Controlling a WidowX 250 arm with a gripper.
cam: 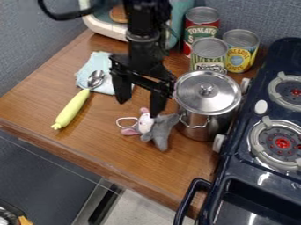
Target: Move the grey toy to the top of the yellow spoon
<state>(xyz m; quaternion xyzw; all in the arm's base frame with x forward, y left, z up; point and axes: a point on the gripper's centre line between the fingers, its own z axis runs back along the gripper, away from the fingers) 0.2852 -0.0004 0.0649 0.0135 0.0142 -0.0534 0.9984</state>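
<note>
Camera view: the black gripper (140, 108) hangs at the centre of the frame, fingers spread apart, nothing grasped. Its finger nearer the right of the frame ends at the grey toy (159, 128); contact cannot be confirmed from this angle. The spread is consistent with a grasp about to be made, and the position over the toy's head end suggests that part is the intended hold.

The grey toy lies on the wooden counter (88, 147), just below the frame's centre, pale head towards the left, grey body beside the steel pot (195, 125). That closeness probably limits the approach: a finger lowered on the pot side could knock the wall or handle. The soft body should compress readily, so a firm pinch appears acceptable; the thin white loop (122, 122) at the head could snag.

The yellow spoon (71, 109) lies slanted at the left of the frame, handle end low, metal bowl resting on the light blue cloth (106, 89). The cloth may mark a resting place only; its purpose cannot be established. Delivery is judged outstanding. After closing, a lift before travel towards the upper left is advised, so that the toy does not drag the spoon or cloth.
</note>
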